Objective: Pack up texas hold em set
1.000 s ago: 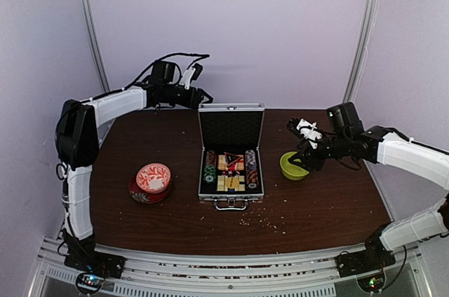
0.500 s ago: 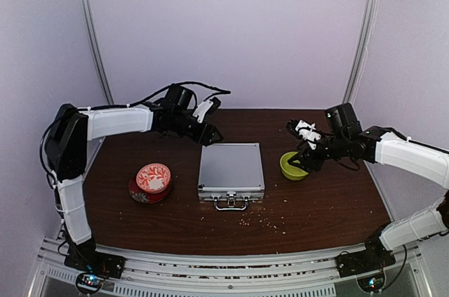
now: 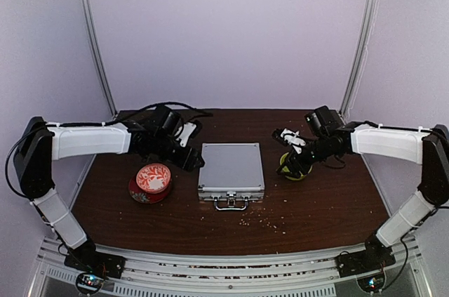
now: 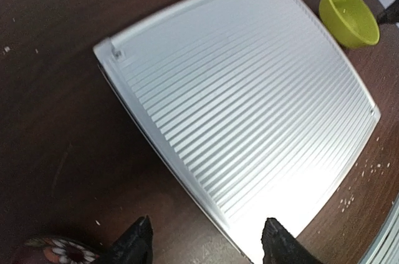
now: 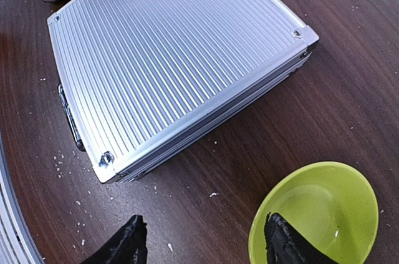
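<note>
Aluminium case lies shut mid-table; your left gripper and right gripper both gape wide, holding nothing.

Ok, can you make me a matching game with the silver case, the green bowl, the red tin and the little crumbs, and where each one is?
Things:
1. silver case
2. green bowl
3. red tin
4. crumbs

Places or states:
A. scattered on the table in front of the case handle
B. shut, lying flat in the middle of the table
C. on the left of the case, with a white flowery lid
D. on the right of the case, empty, under the right arm's jaws

Pairs: 1-B, 2-D, 3-C, 4-A
</note>
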Controlling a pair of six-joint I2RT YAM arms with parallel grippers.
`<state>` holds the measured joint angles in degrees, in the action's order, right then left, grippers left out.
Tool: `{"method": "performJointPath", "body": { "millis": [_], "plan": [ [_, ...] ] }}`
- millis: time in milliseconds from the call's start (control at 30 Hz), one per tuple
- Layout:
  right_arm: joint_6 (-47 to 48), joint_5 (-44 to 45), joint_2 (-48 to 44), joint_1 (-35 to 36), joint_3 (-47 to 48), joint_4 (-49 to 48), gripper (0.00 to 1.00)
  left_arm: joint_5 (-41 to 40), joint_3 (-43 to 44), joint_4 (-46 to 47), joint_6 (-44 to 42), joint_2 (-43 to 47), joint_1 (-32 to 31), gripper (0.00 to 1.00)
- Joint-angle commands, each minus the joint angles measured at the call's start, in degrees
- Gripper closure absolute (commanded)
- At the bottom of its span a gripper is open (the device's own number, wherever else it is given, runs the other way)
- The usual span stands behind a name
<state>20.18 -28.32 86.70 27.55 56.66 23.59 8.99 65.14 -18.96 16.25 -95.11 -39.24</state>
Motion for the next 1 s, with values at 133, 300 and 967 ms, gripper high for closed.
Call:
{"method": "performJointPath", "body": {
  "millis": [133, 300, 967],
  "plan": [
    [-2.16, -7.39, 11.06, 1.22, 7.92, 6.34, 0.31, -2.36, -6.93, 3.70, 3.81, 1.61, -1.73, 0.31],
    [-2.09, -11.70, 15.46, 1.71, 11.47, 8.94, 0.30, 0.75, -9.26, 7.74, 4.07, 0.90, -2.82, 0.30],
    [-0.10, -8.95, 18.47, 1.72, 17.43, 14.62, 0.29, 8.42, -5.36, 14.37, 0.84, -6.73, -13.63, 0.35]
  ]
}}
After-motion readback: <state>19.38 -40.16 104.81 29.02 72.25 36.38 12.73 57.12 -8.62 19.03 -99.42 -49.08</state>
